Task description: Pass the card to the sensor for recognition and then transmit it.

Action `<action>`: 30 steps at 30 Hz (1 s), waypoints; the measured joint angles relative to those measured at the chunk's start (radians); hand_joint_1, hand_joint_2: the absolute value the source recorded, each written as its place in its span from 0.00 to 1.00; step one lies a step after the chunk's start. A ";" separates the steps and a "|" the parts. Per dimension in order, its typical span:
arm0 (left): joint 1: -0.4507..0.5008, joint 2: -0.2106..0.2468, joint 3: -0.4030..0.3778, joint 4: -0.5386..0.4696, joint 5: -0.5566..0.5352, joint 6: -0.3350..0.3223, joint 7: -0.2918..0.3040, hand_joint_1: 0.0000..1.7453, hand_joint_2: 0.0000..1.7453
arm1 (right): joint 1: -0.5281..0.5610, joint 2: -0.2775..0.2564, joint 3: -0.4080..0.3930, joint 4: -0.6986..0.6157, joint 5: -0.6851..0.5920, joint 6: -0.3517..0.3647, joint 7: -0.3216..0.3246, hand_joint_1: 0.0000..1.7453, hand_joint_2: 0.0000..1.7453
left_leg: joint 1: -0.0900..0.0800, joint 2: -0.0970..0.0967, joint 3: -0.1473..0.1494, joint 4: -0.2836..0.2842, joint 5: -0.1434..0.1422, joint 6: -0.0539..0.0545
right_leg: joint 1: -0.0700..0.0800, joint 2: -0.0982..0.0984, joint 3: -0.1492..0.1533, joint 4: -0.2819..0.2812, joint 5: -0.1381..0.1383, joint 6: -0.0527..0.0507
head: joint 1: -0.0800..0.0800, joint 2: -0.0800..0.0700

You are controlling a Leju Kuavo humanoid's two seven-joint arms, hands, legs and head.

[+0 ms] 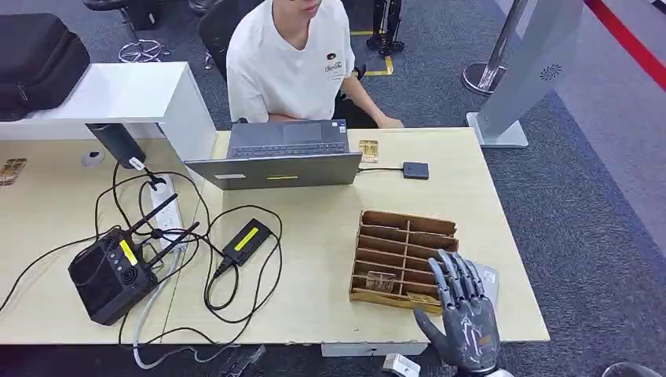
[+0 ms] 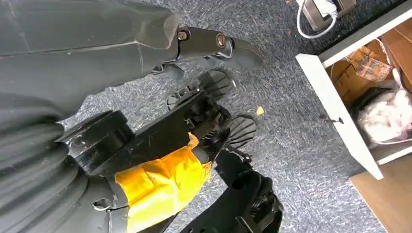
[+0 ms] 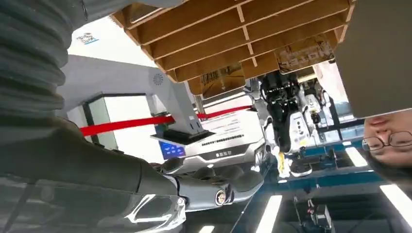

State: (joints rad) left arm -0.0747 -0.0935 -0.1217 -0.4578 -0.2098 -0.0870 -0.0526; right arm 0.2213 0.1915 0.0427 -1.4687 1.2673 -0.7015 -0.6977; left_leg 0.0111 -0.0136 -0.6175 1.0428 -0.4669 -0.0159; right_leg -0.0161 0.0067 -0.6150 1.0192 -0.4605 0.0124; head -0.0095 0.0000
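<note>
Right hand (image 1: 465,310), fingers spread and holding nothing, hovers at the near right corner of the slotted wooden tray (image 1: 393,234). Two cards (image 1: 380,280) lie in the tray's near slots, just left of the hand; a third (image 1: 368,149) lies well beyond, near one laptop (image 1: 279,155) and one small black sensor (image 1: 415,170). Best approach: lower the fingertips over one card and pinch its edge. The left hand (image 2: 209,46) hangs over the floor; its grip cannot be told.

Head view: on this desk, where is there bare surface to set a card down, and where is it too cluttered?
Bare patches: between the laptop and the wooden divider tray, and the far right corner beyond the small black reader. The strip in front of the tray is taken by the right hand. The left half is crowded with the black router, power strip and looping cables.
</note>
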 joint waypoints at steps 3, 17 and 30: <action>-0.001 0.000 -0.001 0.000 0.000 0.000 0.001 0.00 1.00 | -0.002 0.000 -0.002 0.000 0.001 0.000 0.000 0.00 1.00 | 0.000 0.000 0.000 0.000 0.000 0.000 | 0.000 0.000 0.000 0.000 0.000 0.000 | 0.000 0.000; -0.006 -0.002 -0.025 0.001 -0.002 0.008 0.004 0.00 1.00 | -0.018 0.014 -0.020 0.062 0.030 0.000 0.000 0.00 1.00 | 0.000 -0.001 -0.002 0.000 0.000 0.000 | 0.000 -0.001 -0.001 0.000 0.000 0.000 | 0.000 0.000; -0.006 0.002 -0.038 0.001 0.000 0.016 0.002 0.00 1.00 | -0.019 0.025 -0.090 0.122 0.061 0.000 0.000 0.00 1.00 | 0.000 -0.001 -0.003 0.000 0.000 0.000 | 0.000 -0.001 -0.002 -0.001 0.000 0.000 | 0.000 0.000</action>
State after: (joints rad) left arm -0.0804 -0.0919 -0.1598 -0.4570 -0.2094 -0.0713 -0.0504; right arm 0.2022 0.2163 -0.0476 -1.3466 1.3279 -0.7015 -0.6977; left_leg 0.0109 -0.0147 -0.6205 1.0430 -0.4671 -0.0157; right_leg -0.0163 0.0059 -0.6165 1.0183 -0.4607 0.0127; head -0.0095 0.0000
